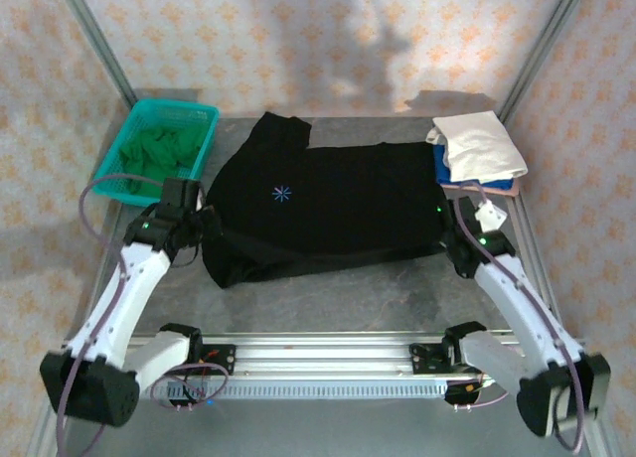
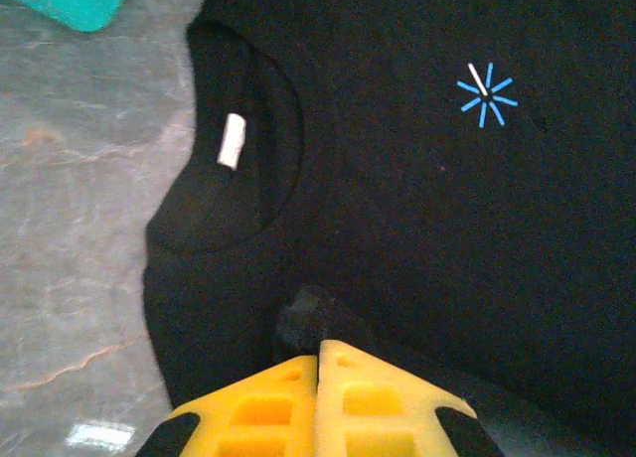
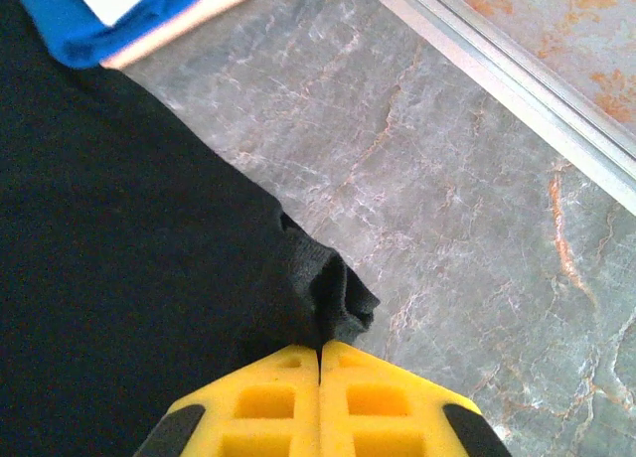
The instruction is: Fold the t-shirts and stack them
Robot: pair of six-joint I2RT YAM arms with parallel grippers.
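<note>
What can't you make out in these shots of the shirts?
Top view: the white shirt covers whatever lies beneath; only a blue edge and a pink edge show.
Top view: green cloth in the basket is bunched; count unclear.
Left wrist view: the collar label on the black shirt too small to read.

Yellow fingers (image 2: pixel 248 412) pinch a bunched fold of black t-shirt (image 2: pixel 427 238).

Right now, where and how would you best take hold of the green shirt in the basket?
Pinch a raised wrinkle on top of the green shirt, coming straight down from above: it lies crumpled inside the teal basket, whose walls likely block the sides.
</note>
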